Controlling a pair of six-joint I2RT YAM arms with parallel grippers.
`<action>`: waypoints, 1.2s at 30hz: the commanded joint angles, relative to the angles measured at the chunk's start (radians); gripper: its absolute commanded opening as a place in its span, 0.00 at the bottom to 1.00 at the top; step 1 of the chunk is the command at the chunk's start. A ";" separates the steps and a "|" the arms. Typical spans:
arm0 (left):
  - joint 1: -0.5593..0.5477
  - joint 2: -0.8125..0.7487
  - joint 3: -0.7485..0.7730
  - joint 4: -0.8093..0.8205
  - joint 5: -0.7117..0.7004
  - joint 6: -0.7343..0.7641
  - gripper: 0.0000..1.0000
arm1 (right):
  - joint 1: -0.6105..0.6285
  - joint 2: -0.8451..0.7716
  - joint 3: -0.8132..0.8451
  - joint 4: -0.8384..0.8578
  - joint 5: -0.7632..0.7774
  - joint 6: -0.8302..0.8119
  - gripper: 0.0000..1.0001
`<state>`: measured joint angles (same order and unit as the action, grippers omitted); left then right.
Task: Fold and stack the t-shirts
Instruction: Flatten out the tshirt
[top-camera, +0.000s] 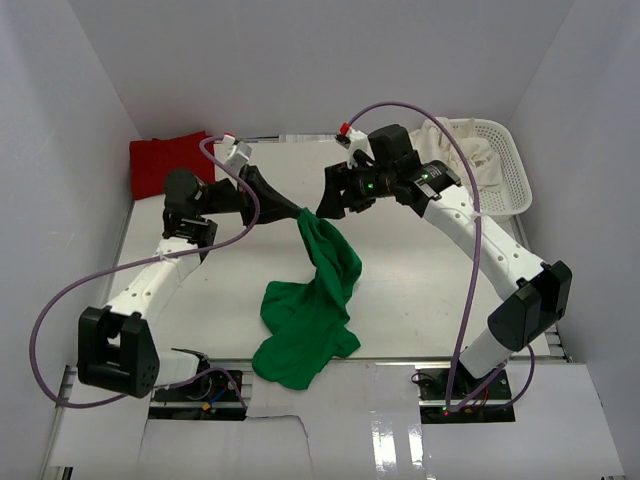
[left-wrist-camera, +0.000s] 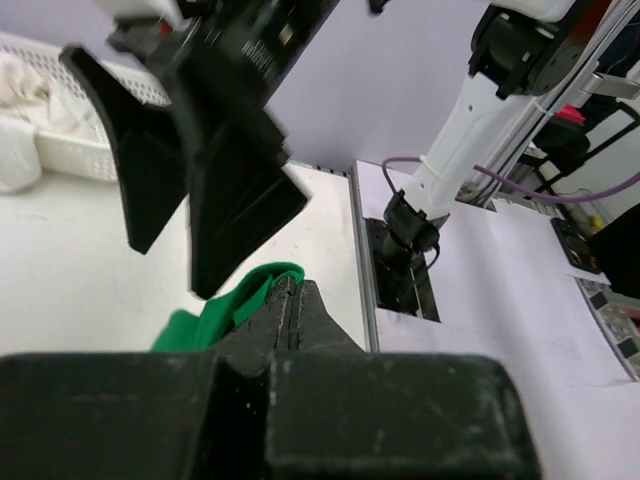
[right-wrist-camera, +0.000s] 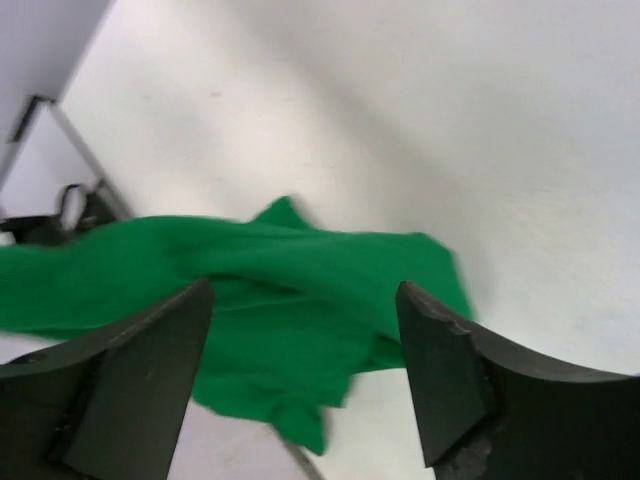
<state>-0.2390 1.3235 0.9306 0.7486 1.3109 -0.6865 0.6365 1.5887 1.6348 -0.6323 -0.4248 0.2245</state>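
The bright green t-shirt (top-camera: 312, 300) hangs from one pinched corner, and its lower part lies heaped near the table's front edge. My left gripper (top-camera: 296, 212) is shut on that raised corner; in the left wrist view the green cloth (left-wrist-camera: 240, 300) comes out at the closed tips (left-wrist-camera: 290, 285). My right gripper (top-camera: 330, 200) is open just to the right of the corner, holding nothing. In the right wrist view its spread fingers (right-wrist-camera: 160, 350) frame the green t-shirt (right-wrist-camera: 290, 330) below. A red t-shirt (top-camera: 170, 160) lies folded at the back left. Cream-white t-shirts (top-camera: 462, 150) fill the basket.
The white mesh basket (top-camera: 510, 170) stands at the back right, also showing in the left wrist view as a basket (left-wrist-camera: 75, 150) at the left edge. White walls enclose the table on three sides. The arm bases and purple cables (top-camera: 50, 330) sit along the near edge.
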 joint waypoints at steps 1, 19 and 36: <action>-0.002 -0.082 0.082 -0.310 -0.053 0.185 0.00 | -0.034 -0.012 -0.007 -0.014 0.250 -0.083 0.82; 0.004 0.104 0.559 -0.893 -0.384 0.442 0.00 | 0.023 -0.400 -0.602 0.256 0.195 -0.091 0.82; 0.044 0.261 0.760 -0.956 -0.383 0.455 0.00 | 0.087 -0.325 -0.900 0.536 -0.199 -0.140 0.80</action>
<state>-0.2039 1.6066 1.6436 -0.2031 0.9237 -0.2478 0.7094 1.2324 0.7509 -0.2054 -0.5179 0.1040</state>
